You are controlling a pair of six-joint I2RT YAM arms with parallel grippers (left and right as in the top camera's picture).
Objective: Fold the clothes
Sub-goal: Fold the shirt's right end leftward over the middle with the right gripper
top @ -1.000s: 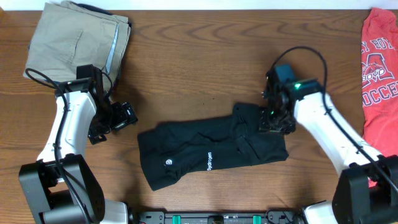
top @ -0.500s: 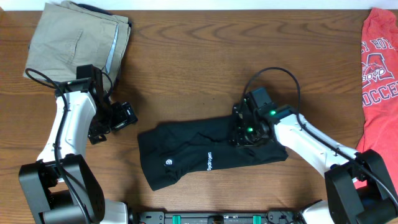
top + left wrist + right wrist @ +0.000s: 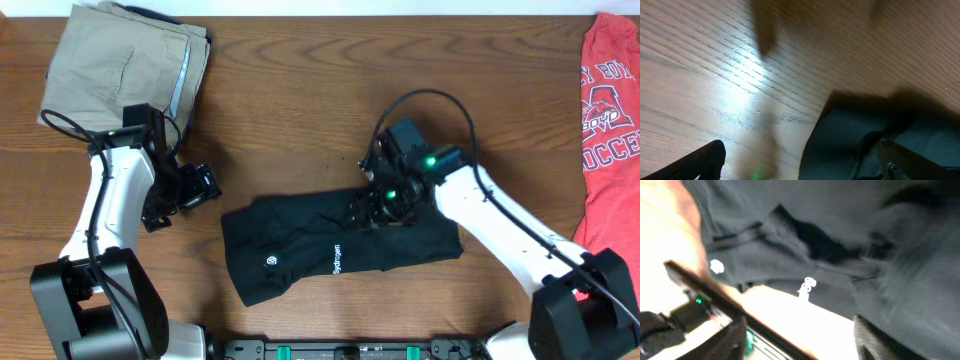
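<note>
Moved right claw (image 3: 385, 205) leftward over the black shirt (image 3: 330, 250).
Spread its fingers above bunched fabric at lower centre of the surface (image 3: 300, 110); kept left claw (image 3: 195, 188) wide apart at left, unmoved.

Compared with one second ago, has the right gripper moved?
Yes. The right gripper has moved left across the black shirt, farther from the red shirt at the table's right edge.
</note>
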